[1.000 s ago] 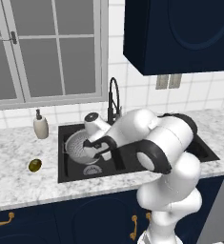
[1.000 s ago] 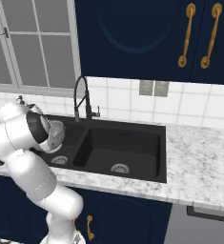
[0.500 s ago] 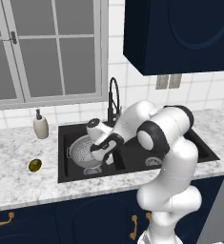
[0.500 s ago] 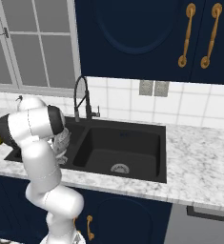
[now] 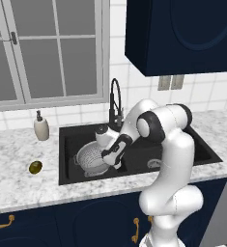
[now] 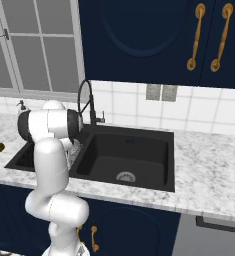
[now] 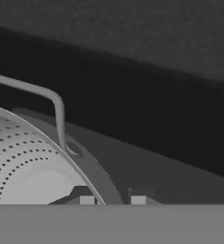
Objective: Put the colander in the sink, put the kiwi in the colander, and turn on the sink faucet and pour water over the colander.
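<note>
While clamped, colander (image 7: 32,167) rim between fingers (image 7: 86,198)

Colander (image 5: 92,158) sits in the left basin of the sink (image 5: 202,149). Right basin lies beside it, to the right. Faucet (image 5: 115,102) stands behind the sink, near the divider between basins. Kiwi (image 5: 35,167) lies on the counter (image 5: 18,183) left of the sink, apart from it. Soap bottle (image 5: 41,127) stands on the counter behind the kiwi, near the sink's rear left corner. Gripper (image 7: 112,200) straddles the colander rim at its right side, beside a handle (image 7: 46,102). Window (image 5: 42,48) is behind the counter; cabinet (image 5: 182,34) hangs above right.
</note>
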